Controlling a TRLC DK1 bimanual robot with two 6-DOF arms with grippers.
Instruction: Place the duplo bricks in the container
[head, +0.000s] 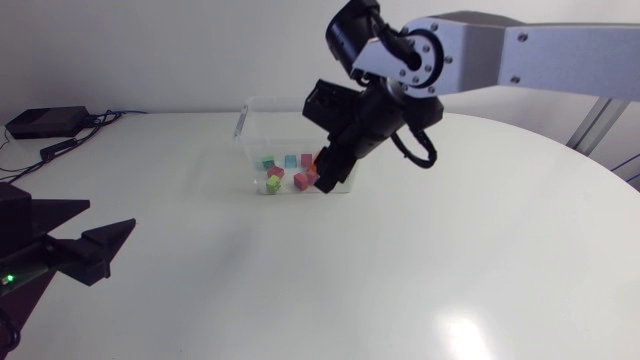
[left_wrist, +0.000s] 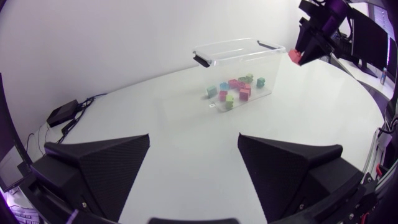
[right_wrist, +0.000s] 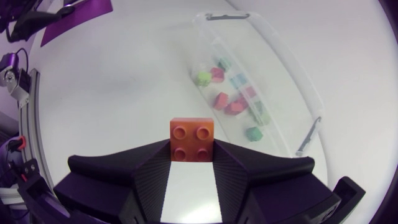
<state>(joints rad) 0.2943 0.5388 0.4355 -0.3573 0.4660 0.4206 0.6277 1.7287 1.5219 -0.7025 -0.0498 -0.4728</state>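
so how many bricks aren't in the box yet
1: the orange brick, gripped by the right claw just beside the box. No other is hidden behind that claw.

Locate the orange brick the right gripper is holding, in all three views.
Head view: orange brick mostly hidden, only a sliver at the right gripper tip, by the clear container.
Left wrist view: orange brick far ahead, in the other arm's gripper, just past the container's rim.
Right wrist view: orange brick between its own fingers, studs showing.
Shared landmark: the clear container.
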